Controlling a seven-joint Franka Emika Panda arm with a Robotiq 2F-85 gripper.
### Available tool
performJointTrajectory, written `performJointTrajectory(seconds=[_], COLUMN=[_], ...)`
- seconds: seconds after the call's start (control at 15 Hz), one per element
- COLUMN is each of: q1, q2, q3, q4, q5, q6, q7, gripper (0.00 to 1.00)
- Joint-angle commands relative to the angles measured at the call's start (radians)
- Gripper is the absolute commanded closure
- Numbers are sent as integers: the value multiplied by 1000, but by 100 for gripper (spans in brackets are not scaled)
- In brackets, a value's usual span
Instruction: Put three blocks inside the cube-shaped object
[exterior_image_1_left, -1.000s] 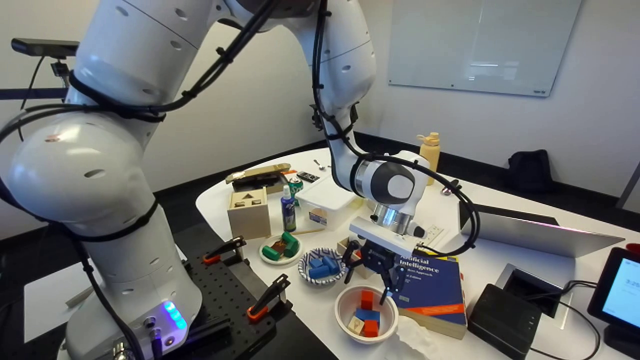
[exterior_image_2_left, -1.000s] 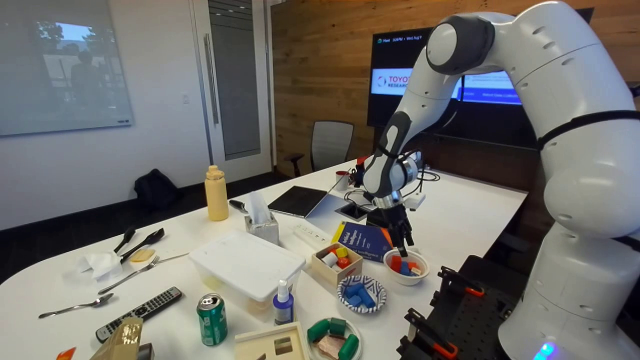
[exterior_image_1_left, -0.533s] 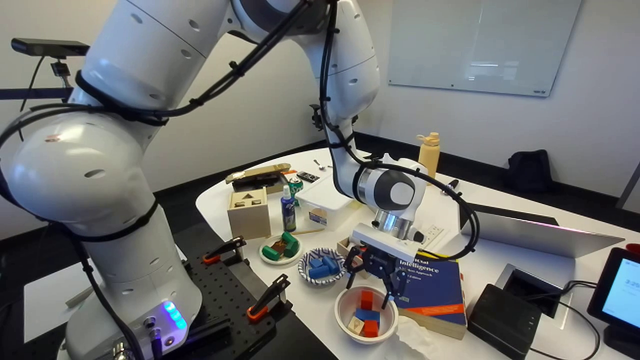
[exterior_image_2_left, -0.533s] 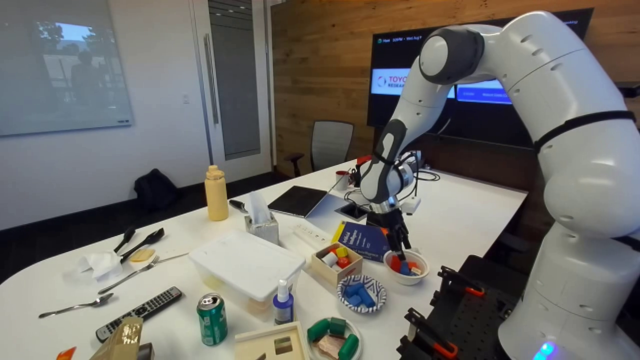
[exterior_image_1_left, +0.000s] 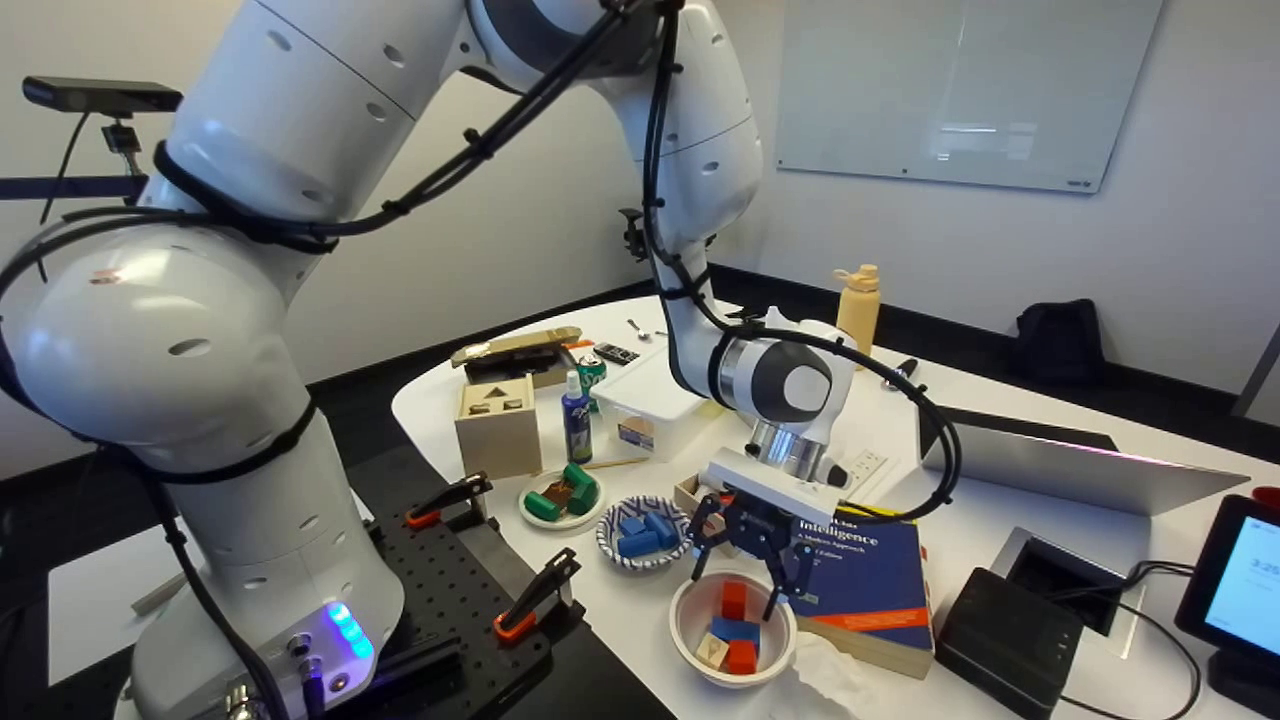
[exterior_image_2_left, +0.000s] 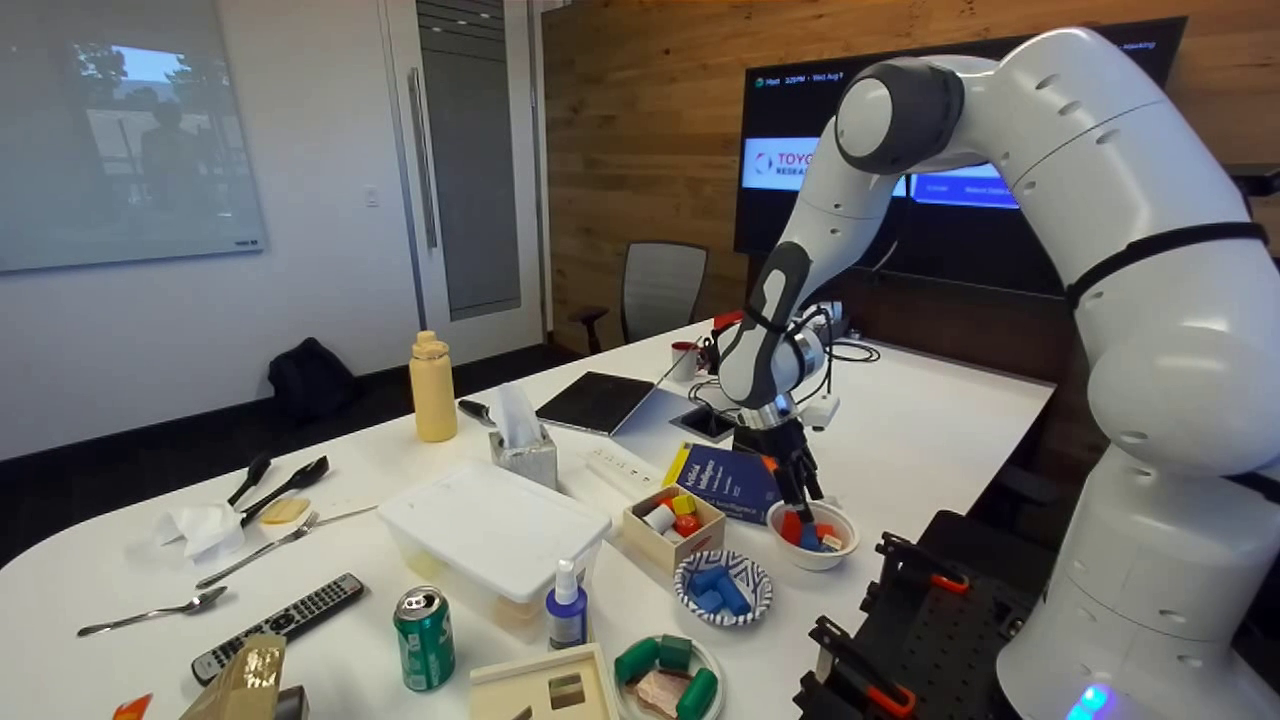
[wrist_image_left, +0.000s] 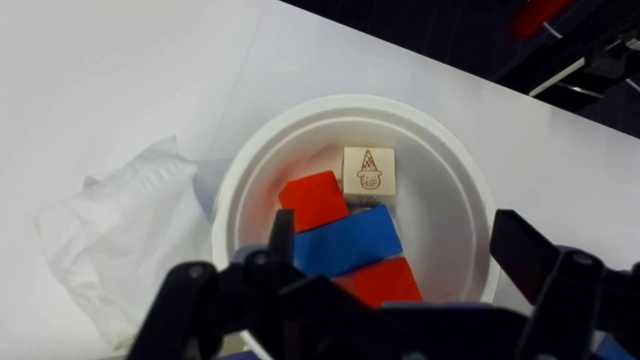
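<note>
A white bowl (exterior_image_1_left: 681, 640) holds two red blocks, a blue block and a pale printed block. In the wrist view, a red block (wrist_image_left: 315, 200) lies beside the blue block (wrist_image_left: 350, 242), and another red block (wrist_image_left: 390, 282) is partly hidden by the gripper. The pale block (wrist_image_left: 370, 175) shows an ice-cream print. My gripper (exterior_image_1_left: 735, 590) is open and empty, pointing down over the bowl. In the wrist view its fingers (wrist_image_left: 394, 222) stand wide apart, across the bowl's width. The tan cube-shaped box (exterior_image_1_left: 500, 440), with cut-out holes on top, stands far from the gripper; an exterior view shows its top (exterior_image_2_left: 535, 685).
A patterned bowl (exterior_image_2_left: 760, 600) of blue blocks, a plate (exterior_image_1_left: 527, 511) with green blocks, and a spray bottle (exterior_image_1_left: 577, 425) lie between white bowl and box. A thick book (exterior_image_1_left: 865, 575) and crumpled tissue (wrist_image_left: 130, 240) sit beside the bowl. Clamps (exterior_image_1_left: 540, 595) line the table edge.
The gripper has moved a little lower over the white bowl, mostly in the first half second, and is almost still since. It stays open. The blocks and the box have not moved.
</note>
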Motion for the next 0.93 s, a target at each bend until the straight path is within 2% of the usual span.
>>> performJointTrajectory(seconds=[0.0,0.53,0.87], q1=[-5,11,16], q2=[2,7,53], q3=[8,9,21], q4=[5,-19,18], q5=[-16,-26,-22], q6=[21,41,47], q7=[6,17,23], gripper=[0,0,0])
